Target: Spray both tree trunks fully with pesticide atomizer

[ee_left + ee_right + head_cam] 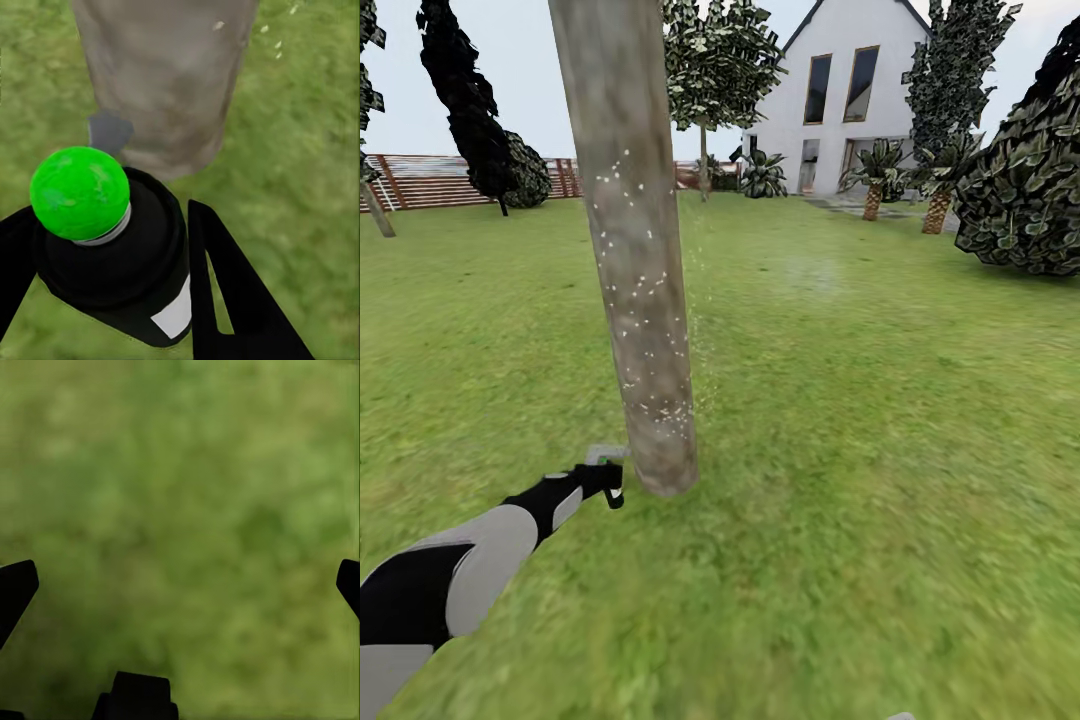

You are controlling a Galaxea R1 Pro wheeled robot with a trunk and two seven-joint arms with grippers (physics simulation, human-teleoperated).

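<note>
The left arm reaches forward and low over the grass, and the left gripper (pixel 603 482) sits right at the foot of the tree trunk (pixel 630 240), which rises as a thick grey-brown mottled column through the head view. The jaws are clamped on the pesticide atomizer (pixel 124 262) — in the left wrist view its black body with a white label patch sits snug between the two dark fingers (pixel 225 285), a bright green ball on top of it, and the grey trigger head pointing at the base of the trunk just beyond. In the head view the light grey head of the bottle pokes up just beside the bark, very close to it, though whether it touches I cannot tell. White specks of pesticide (pixel 630 290) dot the trunk from about the middle down towards the ground, and a faint haze of them hangs in the air off its right edge. The right gripper (pixel 180 585) looks down at plain green lawn (pixel 187 495) — its dark fingertips sit far apart at the two edges of the right wrist view, jaws spread wide with nothing between them. Behind the trunk stand a second tree (pixel 705 70), a white house (pixel 840 90), a slatted brown fence (pixel 430 180) and dark conifers (pixel 465 90).
</note>
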